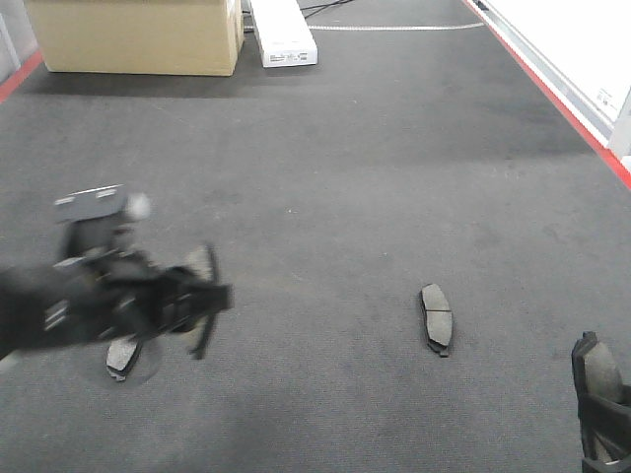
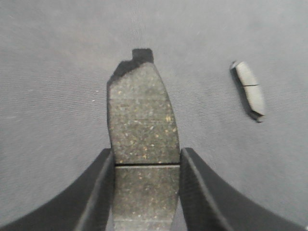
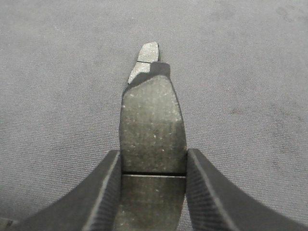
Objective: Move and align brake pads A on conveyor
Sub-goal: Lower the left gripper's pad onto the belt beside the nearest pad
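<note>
Each tool, left point(image 2: 147, 192) and right point(image 3: 153, 195), clamped on a speckled curved pad, over felt-like conveyor point(image 1: 345, 148)

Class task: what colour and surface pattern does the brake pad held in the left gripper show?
The brake pad is dark grey, flecked with tiny golden-tan specks; it shows best in the left wrist view.

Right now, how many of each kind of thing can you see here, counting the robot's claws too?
Brake pads: 4 (two lying on the belt, the other under the left arm; one in the left gripper, one in the right gripper)
Grippers: 2
Cardboard box: 1
White box: 1
Total: 8
</note>
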Controlling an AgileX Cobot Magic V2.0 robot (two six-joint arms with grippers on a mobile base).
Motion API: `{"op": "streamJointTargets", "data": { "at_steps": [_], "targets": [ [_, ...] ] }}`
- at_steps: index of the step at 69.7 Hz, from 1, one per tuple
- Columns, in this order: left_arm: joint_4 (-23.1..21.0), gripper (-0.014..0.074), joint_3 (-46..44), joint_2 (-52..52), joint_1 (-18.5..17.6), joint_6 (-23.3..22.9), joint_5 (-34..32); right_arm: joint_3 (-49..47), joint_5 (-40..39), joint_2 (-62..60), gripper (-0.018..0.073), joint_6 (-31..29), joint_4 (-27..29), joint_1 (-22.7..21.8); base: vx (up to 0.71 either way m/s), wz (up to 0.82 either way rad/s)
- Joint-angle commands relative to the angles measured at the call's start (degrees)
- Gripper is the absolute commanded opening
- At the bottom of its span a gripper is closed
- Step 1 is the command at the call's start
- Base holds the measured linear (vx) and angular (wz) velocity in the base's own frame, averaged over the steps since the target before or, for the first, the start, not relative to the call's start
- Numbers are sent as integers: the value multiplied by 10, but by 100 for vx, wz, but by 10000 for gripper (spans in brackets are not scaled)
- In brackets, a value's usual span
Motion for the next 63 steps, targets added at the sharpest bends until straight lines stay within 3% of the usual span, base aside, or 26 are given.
{"op": "streamJointTargets", "data": {
  "at_steps": [1,16,28,63],
  "targets": [
    [-10,184,-70,46,-2,-4,5,-16,-48,1,97,-7,-6,-1,0,0],
    [-8,204,-157,156,-1,-48,62,-16,-48,1,97,-7,-6,-1,0,0],
    [-8,234,-172,209,14,-90,63,-16,-48,1,97,-7,-6,-1,0,0],
    [14,255,-172,267,23,-55,16,-16,-48,1,97,-7,-6,-1,0,0]
  ]
}}
